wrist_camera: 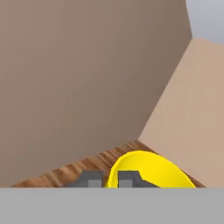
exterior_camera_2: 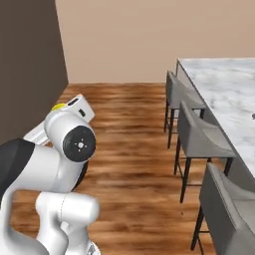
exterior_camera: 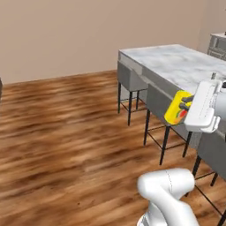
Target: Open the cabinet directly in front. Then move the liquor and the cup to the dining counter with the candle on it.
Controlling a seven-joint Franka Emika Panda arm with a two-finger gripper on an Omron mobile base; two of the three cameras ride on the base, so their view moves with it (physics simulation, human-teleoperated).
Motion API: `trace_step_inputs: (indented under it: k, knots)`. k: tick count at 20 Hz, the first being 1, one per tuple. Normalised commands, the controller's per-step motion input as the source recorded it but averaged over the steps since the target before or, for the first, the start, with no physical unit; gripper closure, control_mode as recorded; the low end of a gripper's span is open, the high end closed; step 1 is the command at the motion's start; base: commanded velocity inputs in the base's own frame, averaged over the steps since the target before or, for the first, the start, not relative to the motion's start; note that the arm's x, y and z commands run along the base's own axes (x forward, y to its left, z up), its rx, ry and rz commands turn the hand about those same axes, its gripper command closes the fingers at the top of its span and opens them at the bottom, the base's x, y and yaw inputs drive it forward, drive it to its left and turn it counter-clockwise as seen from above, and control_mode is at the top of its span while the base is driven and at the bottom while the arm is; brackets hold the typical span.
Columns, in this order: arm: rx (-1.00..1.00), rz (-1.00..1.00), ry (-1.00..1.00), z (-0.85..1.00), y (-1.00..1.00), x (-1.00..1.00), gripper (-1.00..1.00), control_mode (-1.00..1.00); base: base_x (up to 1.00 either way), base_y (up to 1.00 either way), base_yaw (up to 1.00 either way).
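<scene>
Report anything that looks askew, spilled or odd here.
Nothing is spilled or damaged. The yellow cup is tilted in the shut gripper, held in the air beside the marble counter rather than standing on it. The stools stand straight.

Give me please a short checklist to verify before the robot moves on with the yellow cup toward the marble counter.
1. Cup is in the gripper: ok, the fingers are shut on its rim, as the hand view confirms.
2. Cup is upright: not ok, it is tilted over on its side.
3. Cup is clear of the stools: ok, it hangs in the air beside the counter edge.
4. Free room on the counter: ok, the near marble is bare.
5. Candle on this counter: cannot tell.
6. Bottle already delivered: cannot tell.
</scene>
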Motion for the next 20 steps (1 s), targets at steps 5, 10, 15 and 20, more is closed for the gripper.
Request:
trace_step_inputs:
  k: [5,10,15,20]
  knots:
    - [0.00,0.00,0.00,0.00,0.00,0.00,1.00,1.00,0.96,0.64,-0.51]
    - [0.00,0.00,0.00,0.00,0.00,0.00,1.00,1.00,0.68,0.60,-0.71]
    - [0.00,0.00,0.00,0.00,0.00,0.00,1.00,1.00,0.43,0.38,-0.79]
    - [0.00,0.00,0.00,0.00,0.00,0.00,1.00,1.00,0.36,0.15,-0.81]
